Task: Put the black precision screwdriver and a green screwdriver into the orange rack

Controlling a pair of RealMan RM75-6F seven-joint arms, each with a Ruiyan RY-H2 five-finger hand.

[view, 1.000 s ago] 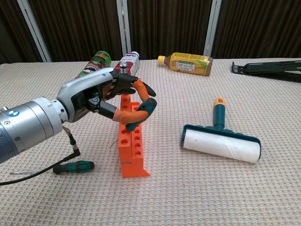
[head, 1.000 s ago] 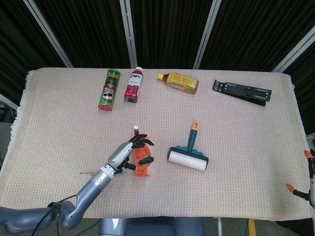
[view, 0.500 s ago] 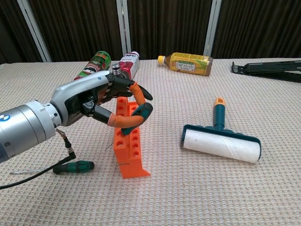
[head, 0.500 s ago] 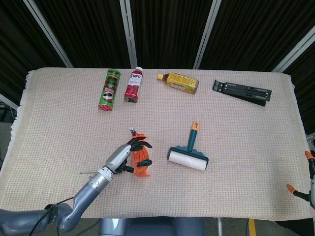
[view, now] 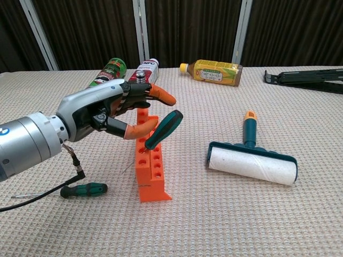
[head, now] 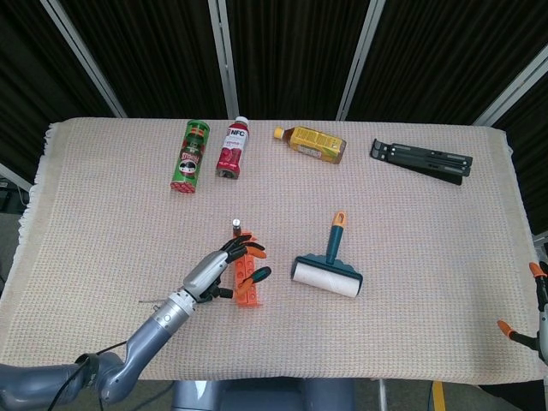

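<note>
At the orange rack [view: 150, 167]: green screwdriver [view: 162, 130] slotted in aslant, left hand [view: 110, 113] spread and letting go. Black precision screwdriver not discernible. Next: withdraw clear. Right hand barely seen, state unclear.

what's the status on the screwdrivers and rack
Left hand over orange rack, fingers apart. One green screwdriver leaning in rack, tilted. Another green screwdriver on table. Right hand barely in view.

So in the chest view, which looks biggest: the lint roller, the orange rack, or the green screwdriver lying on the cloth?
1. Lint roller
2. Orange rack, though it sits nearer the camera, so this is unsure
3. Green screwdriver lying on the cloth, clearly smallest
</note>
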